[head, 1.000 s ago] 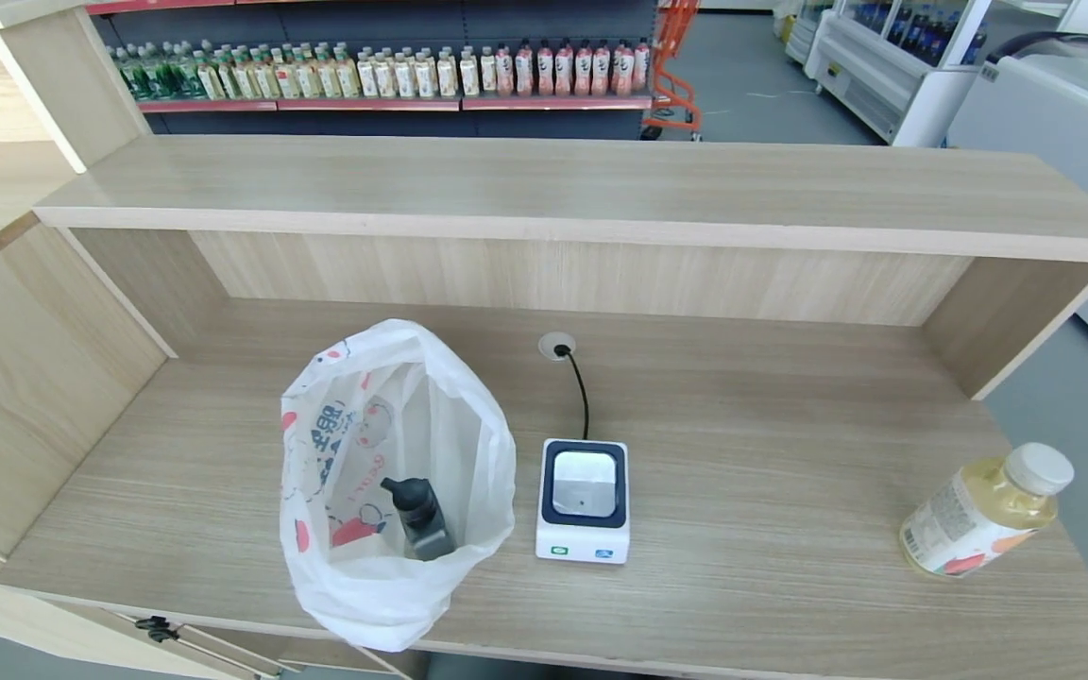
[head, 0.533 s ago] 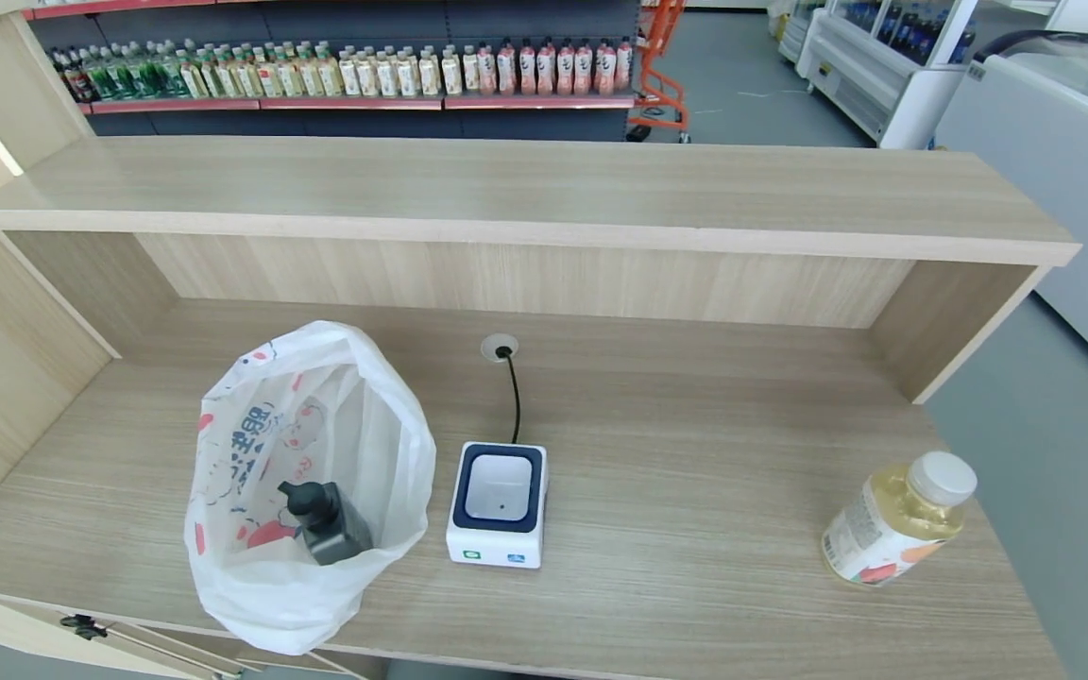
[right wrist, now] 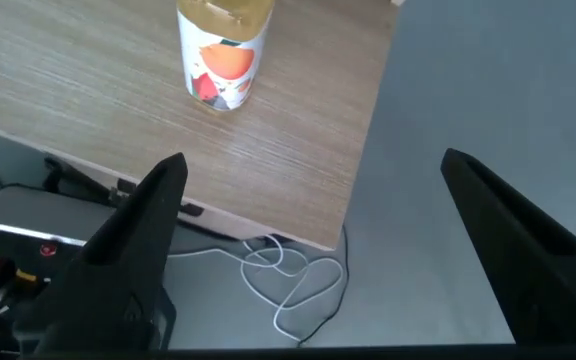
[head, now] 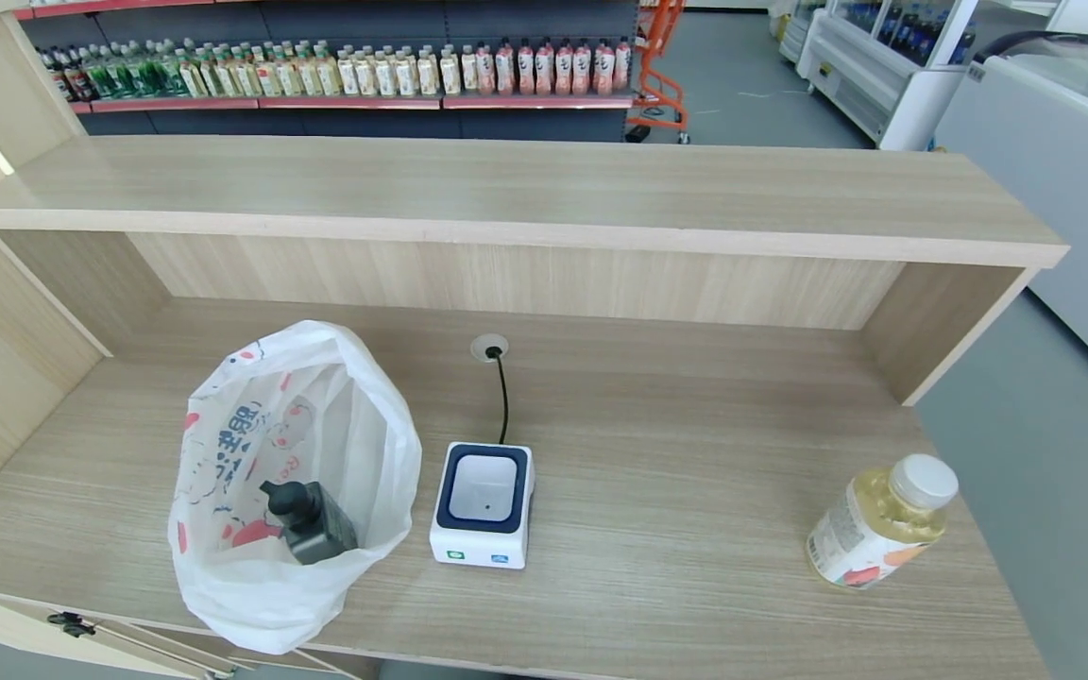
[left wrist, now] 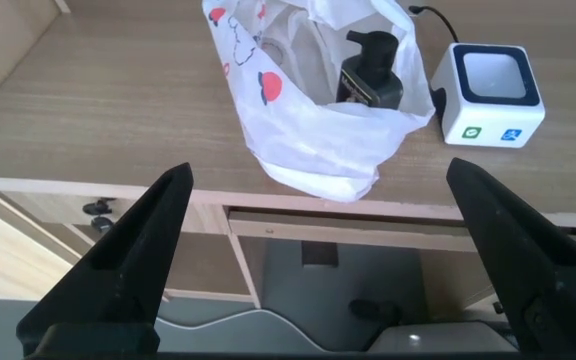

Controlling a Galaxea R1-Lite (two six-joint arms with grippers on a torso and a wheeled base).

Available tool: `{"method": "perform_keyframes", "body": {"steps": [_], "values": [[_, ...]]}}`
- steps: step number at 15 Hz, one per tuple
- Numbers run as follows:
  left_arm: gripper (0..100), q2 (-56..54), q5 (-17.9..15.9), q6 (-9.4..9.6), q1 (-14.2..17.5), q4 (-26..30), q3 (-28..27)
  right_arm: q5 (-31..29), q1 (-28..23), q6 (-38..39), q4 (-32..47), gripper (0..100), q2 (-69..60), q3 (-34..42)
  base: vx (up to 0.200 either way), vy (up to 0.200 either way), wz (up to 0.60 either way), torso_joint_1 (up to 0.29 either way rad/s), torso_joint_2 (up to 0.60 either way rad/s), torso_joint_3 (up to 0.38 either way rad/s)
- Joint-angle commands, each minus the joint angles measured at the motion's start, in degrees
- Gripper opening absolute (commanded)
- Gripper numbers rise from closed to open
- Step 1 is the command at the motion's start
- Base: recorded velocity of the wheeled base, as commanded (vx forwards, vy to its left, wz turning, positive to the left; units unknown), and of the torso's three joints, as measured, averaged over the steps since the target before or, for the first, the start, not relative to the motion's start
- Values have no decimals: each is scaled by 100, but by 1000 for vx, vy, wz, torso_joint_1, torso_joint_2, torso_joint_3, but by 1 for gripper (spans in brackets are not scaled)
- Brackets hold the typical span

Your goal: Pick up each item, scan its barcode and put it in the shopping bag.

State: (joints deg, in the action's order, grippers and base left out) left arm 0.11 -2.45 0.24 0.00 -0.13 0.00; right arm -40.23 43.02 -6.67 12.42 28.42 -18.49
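Note:
A white shopping bag point(head: 289, 482) with red print stands open at the counter's front left, and a dark pump bottle point(head: 308, 522) lies inside it point(left wrist: 368, 70). Just right of the bag sits a white barcode scanner point(head: 483, 503) with a dark-framed window point(left wrist: 493, 92). A yellow drink bottle point(head: 879, 522) with a white cap stands near the counter's right front corner point(right wrist: 223, 50). My left gripper point(left wrist: 318, 260) hangs open above and in front of the counter edge, near the bag. My right gripper point(right wrist: 313, 260) is open too, off the counter's edge near the drink bottle, holding nothing.
The wooden counter point(head: 676, 453) has a raised back ledge and side walls. The scanner's black cable point(head: 502, 397) runs to a grommet at the back. A drawer front point(left wrist: 348, 225) lies under the counter edge. Loose white cord point(right wrist: 288, 280) lies on the floor.
The head camera has swung to the right, so bag, scanner and drink bottle all slid left in the picture. Nothing on the counter itself has moved.

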Motion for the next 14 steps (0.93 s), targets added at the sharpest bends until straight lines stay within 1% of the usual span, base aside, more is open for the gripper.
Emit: {"method": "perform_keyframes", "body": {"steps": [1,2,5,9,12,14], "values": [[100,-2,-1,2,0,-4,0,-2,-189,-10,15,100,32,48,0,0,0,0,0,0],[100,-2,-1,2,0,-4,0,112,-769,-28,190,100,138,65,0,0,0,0,0,0],[100,-2,-1,2,0,-4,0,173,-1033,60,190,100,111,223,0,0,0,0,0,0],[100,-2,-1,2,0,-4,0,252,-1112,421,182,100,226,408,0,0,0,0,0,0],[100,-2,-1,2,0,-4,0,569,-1182,957,94,100,533,364,0,0,0,0,0,0],[100,-2,-1,2,0,-4,0,674,-1200,1054,-56,100,700,346,0,0,0,0,0,0]]}}
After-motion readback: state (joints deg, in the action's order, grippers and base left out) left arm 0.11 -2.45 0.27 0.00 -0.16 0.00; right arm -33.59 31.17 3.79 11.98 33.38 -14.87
